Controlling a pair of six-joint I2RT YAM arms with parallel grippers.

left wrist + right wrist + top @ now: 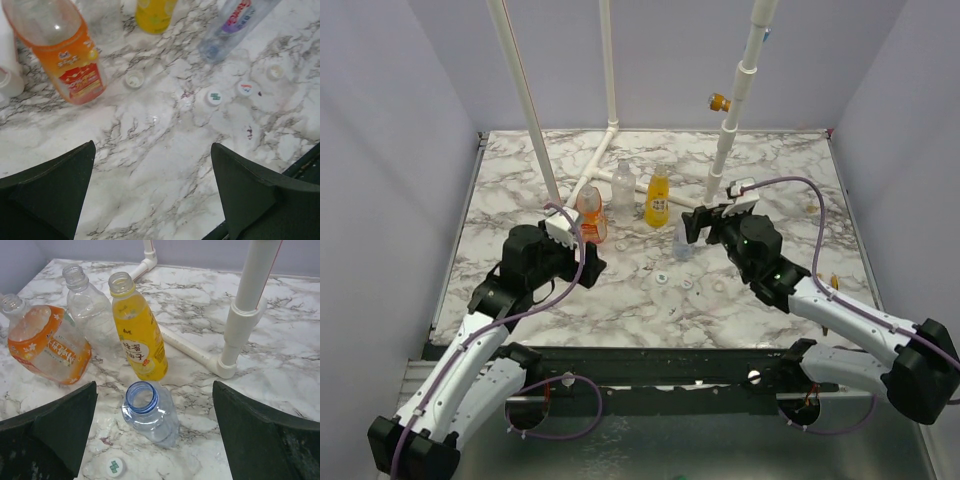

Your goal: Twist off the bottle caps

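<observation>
Label [137, 353] on yellow bottle [134, 322]: Asian script; left fingers [50, 195], right fingers [55, 425] spread, empty.

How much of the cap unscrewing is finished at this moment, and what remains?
Done: the orange bottle, clear bottle, yellow bottle and blue-tinted bottle all show open necks; four caps lie loose on the table. In hand: nothing; left hand and right hand are open, empty. Left: no unscrewing that I can see.

The marble-patterned table [790, 180] carries a white pipe frame [595, 165] and four open bottles: squat orange bottle [590, 215], small clear bottle [622, 190], yellow-orange bottle [658, 198] and blue-labelled bottle [682, 240]. Four pale caps [214, 97] lie loose (one beside the orange).
</observation>
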